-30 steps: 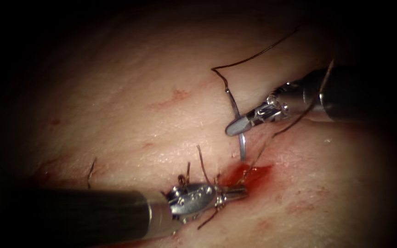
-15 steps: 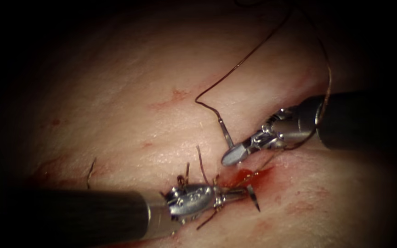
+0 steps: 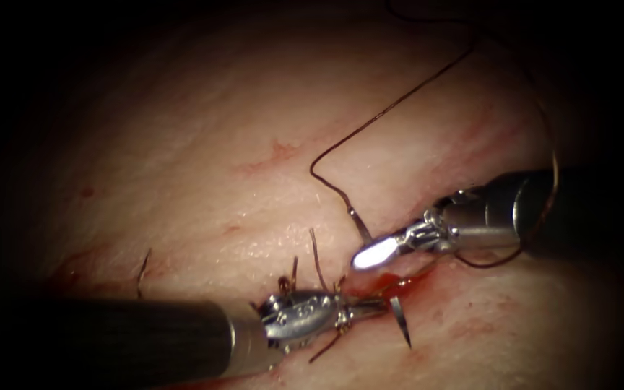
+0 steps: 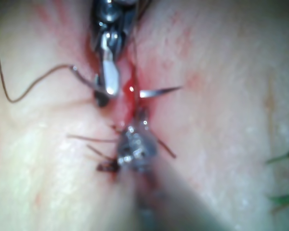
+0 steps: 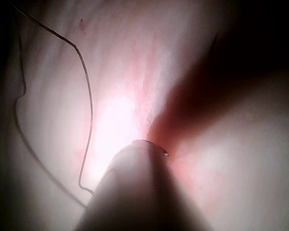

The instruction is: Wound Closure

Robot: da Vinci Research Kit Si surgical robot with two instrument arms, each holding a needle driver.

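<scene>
At the red fluid (image 3: pixel 391 283) in the cut, your needle (image 3: pixel 400 321) is through the tissue (image 3: pixel 204 180): its point shows bare on the right side of the cut, just below the fluid, and its tail end sticks out on the upper left side, under the right tool (image 3: pixel 371 254). The middle of the curve is buried.

Your right tool comes in from the right and clamps the needle near the tail end, jaws closed on it. Compared with a second ago, you've rotated the needle down and in: back then most of the body stood clear above the cut, the point already in the tissue; now the tip has come out the far side.

Your left tool (image 3: pixel 373 306) lies low across the tissue with its tip at the cut, right beside the exposed needle point. Its jaws look closed; you can't tell from either view whether they pinch tissue or nothing. It has not shifted over the last second.

Thread (image 3: pixel 391 108) runs off the needle tail, kinks up and left, then sweeps up to the right and loops back down around the right tool's shaft. Slack, not tensioned.

Short cut ends of thread (image 3: pixel 317 256) stand up from the earlier stitches around the left tool's wrist, one more (image 3: pixel 143 269) further left.

Left wrist view confirms it: needle point (image 4: pixel 159 91) free, beside the fluid (image 4: pixel 131 89).
</scene>
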